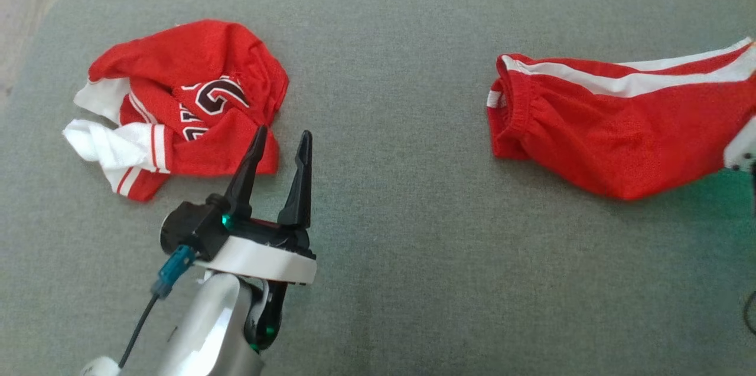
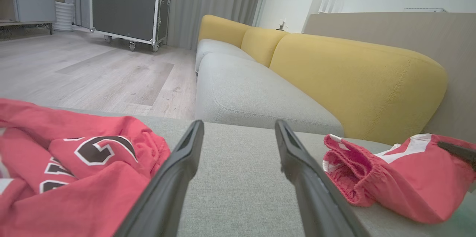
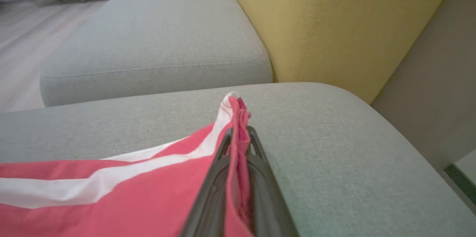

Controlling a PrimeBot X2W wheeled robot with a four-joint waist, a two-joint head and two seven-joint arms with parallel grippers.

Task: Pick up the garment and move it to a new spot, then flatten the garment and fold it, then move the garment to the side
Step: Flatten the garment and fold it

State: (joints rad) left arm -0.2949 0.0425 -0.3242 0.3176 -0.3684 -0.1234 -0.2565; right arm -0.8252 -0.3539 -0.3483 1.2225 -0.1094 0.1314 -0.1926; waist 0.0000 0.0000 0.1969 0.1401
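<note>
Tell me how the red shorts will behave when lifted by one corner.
Probably floppy: the shorts lie crumpled, so they should drape from the right gripper. Likely light, being thin cloth. The pinched edge looks small, so it might slip.

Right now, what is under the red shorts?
The grey cushion shows around the red shorts, so they seem to lie on it; anything beneath is covered. The right tool pinches their edge.

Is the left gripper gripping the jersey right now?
No, the left gripper is open, with bare cushion between its fingers and the jersey lying beside it.
</note>
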